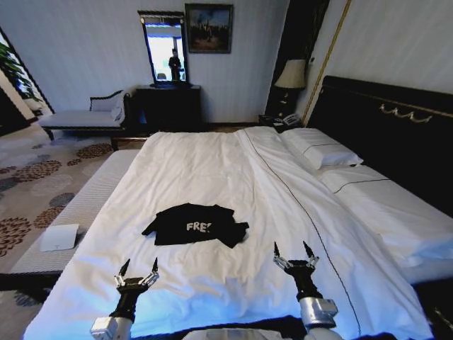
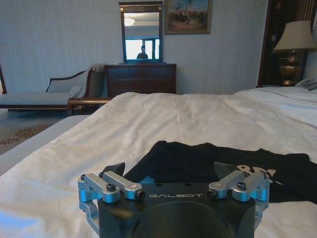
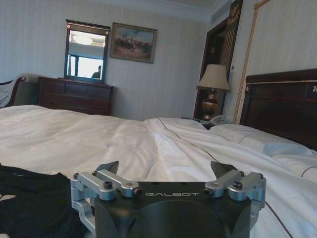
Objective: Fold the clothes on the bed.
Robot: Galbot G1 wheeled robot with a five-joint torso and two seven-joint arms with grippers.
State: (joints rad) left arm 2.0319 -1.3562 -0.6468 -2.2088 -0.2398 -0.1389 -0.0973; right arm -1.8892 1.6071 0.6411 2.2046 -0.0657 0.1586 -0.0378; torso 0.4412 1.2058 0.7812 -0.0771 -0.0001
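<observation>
The black T-shirt (image 1: 195,224) with white lettering lies bunched up in the middle of the bed (image 1: 212,170), on the white duvet. My left gripper (image 1: 139,270) hovers open near the bed's near edge, short of the shirt and to its left. On the other side my right gripper (image 1: 295,251) is open too, near the bed's edge and right of the shirt. In the left wrist view the shirt (image 2: 213,163) lies just beyond my open left gripper (image 2: 173,171). The right wrist view has the shirt (image 3: 29,198) off to one side of my open right gripper (image 3: 166,171).
Two white pillows (image 1: 322,149) rest against the dark headboard (image 1: 386,120) at the right. A bench (image 1: 78,205) with a white card runs along the bed's left side. A chaise (image 1: 81,117), dark dresser (image 1: 166,106) with mirror and a bedside lamp (image 1: 291,74) stand by the far wall.
</observation>
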